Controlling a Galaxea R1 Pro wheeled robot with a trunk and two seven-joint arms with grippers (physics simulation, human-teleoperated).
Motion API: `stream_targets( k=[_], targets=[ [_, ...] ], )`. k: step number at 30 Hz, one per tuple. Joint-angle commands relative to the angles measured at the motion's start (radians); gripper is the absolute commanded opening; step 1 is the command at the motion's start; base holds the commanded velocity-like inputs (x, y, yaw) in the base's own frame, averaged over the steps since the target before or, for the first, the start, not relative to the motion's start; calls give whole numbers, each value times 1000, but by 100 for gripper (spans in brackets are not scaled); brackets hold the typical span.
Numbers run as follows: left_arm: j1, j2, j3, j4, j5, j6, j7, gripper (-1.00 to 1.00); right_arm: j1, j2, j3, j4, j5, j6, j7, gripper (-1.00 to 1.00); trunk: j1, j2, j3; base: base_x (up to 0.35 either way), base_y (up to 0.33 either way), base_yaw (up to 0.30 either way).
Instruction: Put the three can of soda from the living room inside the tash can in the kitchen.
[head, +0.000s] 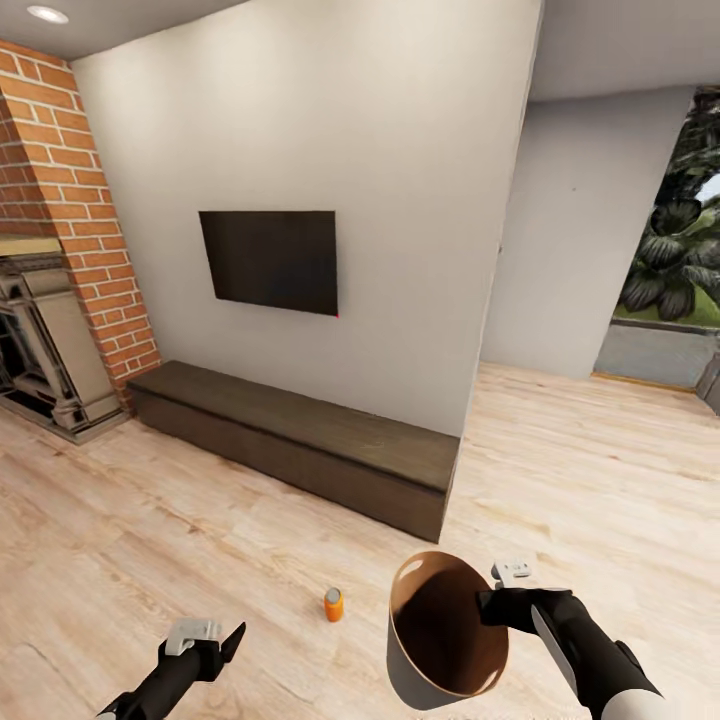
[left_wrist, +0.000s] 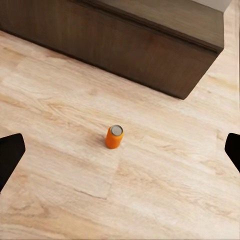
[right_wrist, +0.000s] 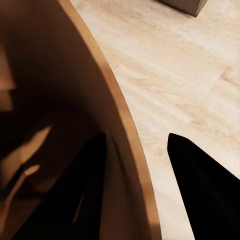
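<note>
One orange can of soda (head: 333, 604) with a silver top stands upright on the light wood floor, in front of my arms. The left wrist view has the same can (left_wrist: 114, 136) centred between the two dark fingertips. My left gripper (head: 215, 640) is open, low and to the left of the can, holding nothing. The tash can (head: 408, 672), pale outside and copper-brown inside (right_wrist: 45, 75), hangs tilted to the right of the soda can. My right gripper (head: 492, 604) is shut on its rim, one finger (right_wrist: 82, 195) inside and the other outside the wall.
A long dark low bench (head: 300, 440) runs along the white wall under a black TV (head: 268, 260). A brick fireplace (head: 50, 300) stands at the left. Past the wall's corner on the right, wood floor leads to an opening with plants (head: 680, 250).
</note>
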Motion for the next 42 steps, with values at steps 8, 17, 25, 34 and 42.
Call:
stream_targets(
  k=[8, 17, 25, 34, 42],
  targets=[
    [0, 0, -13, 0, -3, 0, 4, 100, 0, 0, -1, -1, -9, 2, 0, -100, 0, 0, -1, 6, 118, -235],
    [0, 0, -20, 0, -3, 0, 5, 100, 0, 0, -1, -1, -9, 2, 0, -100, 0, 0, -1, 0, 7, -249],
    [0, 0, -20, 0, -3, 0, 4, 100, 0, 0, -1, -1, -9, 2, 0, -100, 0, 0, -1, 0, 0, -251],
    [0, 0, -20, 0, -3, 0, 3, 100, 0, -1, -1, -1, -8, 2, 0, -100, 0, 0, -1, 2, 0, -251],
    [0, 0, -20, 0, -2, 0, 4, 100, 0, 0, -1, -1, -8, 2, -3, -100, 0, 0, -1, 88, 4, -247]
  ],
)
